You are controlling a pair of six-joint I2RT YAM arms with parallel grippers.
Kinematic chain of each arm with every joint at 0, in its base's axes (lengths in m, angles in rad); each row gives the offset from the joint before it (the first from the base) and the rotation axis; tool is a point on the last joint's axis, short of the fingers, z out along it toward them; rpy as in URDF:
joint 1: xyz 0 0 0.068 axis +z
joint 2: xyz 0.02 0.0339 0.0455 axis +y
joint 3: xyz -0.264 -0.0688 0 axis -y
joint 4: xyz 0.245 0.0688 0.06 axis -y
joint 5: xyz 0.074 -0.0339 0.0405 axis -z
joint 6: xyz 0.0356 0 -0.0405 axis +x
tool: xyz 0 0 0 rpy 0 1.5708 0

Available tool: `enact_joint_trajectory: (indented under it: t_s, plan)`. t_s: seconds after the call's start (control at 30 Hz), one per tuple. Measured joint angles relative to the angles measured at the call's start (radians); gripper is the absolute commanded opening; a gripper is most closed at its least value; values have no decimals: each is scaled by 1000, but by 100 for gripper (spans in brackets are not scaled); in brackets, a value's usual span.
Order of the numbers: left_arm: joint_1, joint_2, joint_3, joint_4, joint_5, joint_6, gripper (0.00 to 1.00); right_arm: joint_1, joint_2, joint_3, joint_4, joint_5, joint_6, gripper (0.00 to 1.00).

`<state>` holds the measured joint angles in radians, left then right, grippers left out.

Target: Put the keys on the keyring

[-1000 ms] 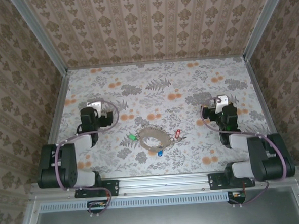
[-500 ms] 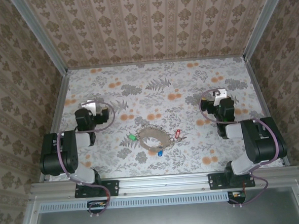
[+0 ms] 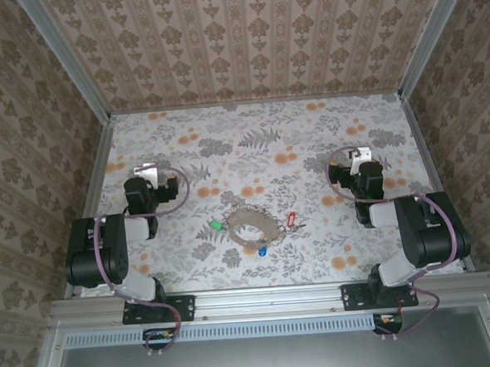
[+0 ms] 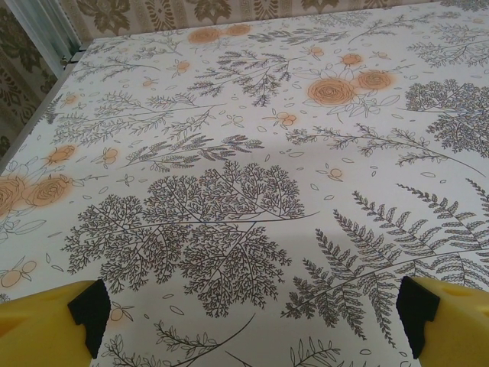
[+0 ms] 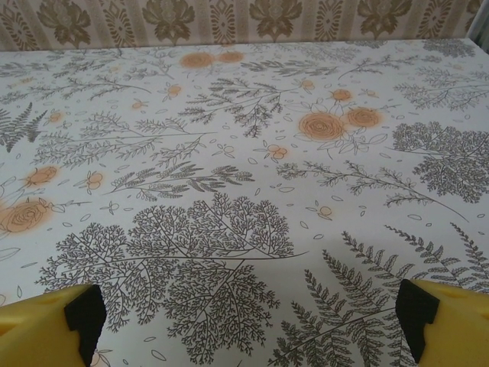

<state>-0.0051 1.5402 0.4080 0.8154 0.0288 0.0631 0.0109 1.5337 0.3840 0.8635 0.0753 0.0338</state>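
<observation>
The floral tabletop [image 3: 250, 137] was walled [image 3: 245, 42] left, far and right, with its near side open. One thin brownish oval keyring [image 3: 270, 226] lay near-centre between the arms, ringed by a green key [image 3: 217, 226], a red key [image 3: 292, 220] and a blue key [image 3: 262, 252]. The left pincer [image 4: 252, 321] and right pincer [image 5: 252, 321] gaped wide, both empty.

Floral table [image 4: 244, 153], patterned wall [image 4: 229, 9] behind, left claw [image 4: 252, 325] spread wide, yellow fingertips [image 4: 38, 329] at bottom corners
</observation>
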Motion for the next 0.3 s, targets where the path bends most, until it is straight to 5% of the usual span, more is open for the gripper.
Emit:
enact_joint_trajectory:
  t_s: [0.3]
  plan:
    - [0,0,0,0,-1,0,100,0,0,14,-8,0,-1,100]
